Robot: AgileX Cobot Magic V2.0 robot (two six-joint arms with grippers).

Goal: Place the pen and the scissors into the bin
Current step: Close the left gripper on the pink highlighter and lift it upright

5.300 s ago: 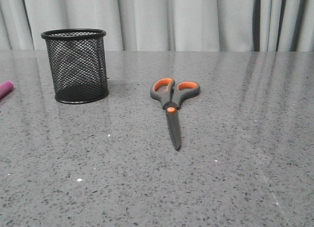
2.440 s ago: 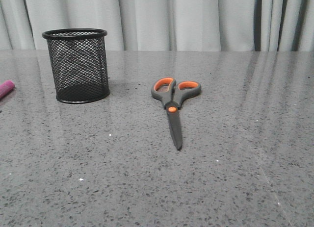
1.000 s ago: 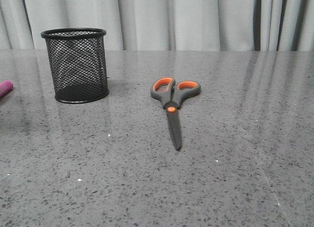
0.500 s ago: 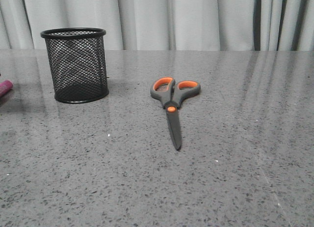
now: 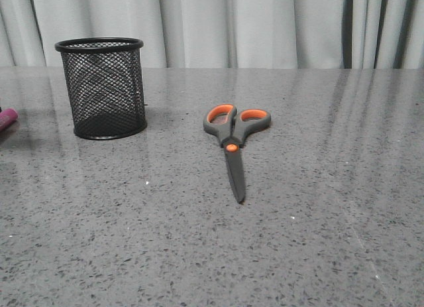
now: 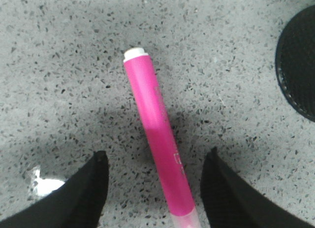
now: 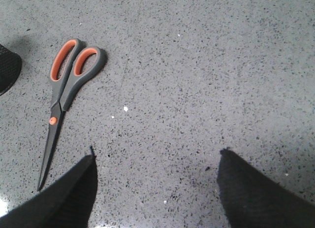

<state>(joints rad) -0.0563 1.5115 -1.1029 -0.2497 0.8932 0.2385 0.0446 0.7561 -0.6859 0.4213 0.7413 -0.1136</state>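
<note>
The pink pen [image 6: 160,139] lies flat on the grey speckled table, white tip away from my wrist. My left gripper [image 6: 156,159] is open just above it, one finger on each side, neither touching. In the front view only the pen's end [image 5: 6,117] shows at the left edge. The black mesh bin [image 5: 103,88] stands upright at the back left; its base edge [image 6: 298,70] shows in the left wrist view. The scissors [image 5: 231,144] lie closed mid-table, handles away from me. My right gripper [image 7: 156,156] is open and empty over bare table, the scissors [image 7: 64,95] off to one side.
A pale curtain [image 5: 252,25] hangs behind the table's far edge. Neither arm shows in the front view. The bin's edge [image 7: 7,68] shows at the side of the right wrist view.
In the front view the pen's visible end has shrunk a little at the left edge and a shadow has grown around it. The bin and scissors have stayed put.
</note>
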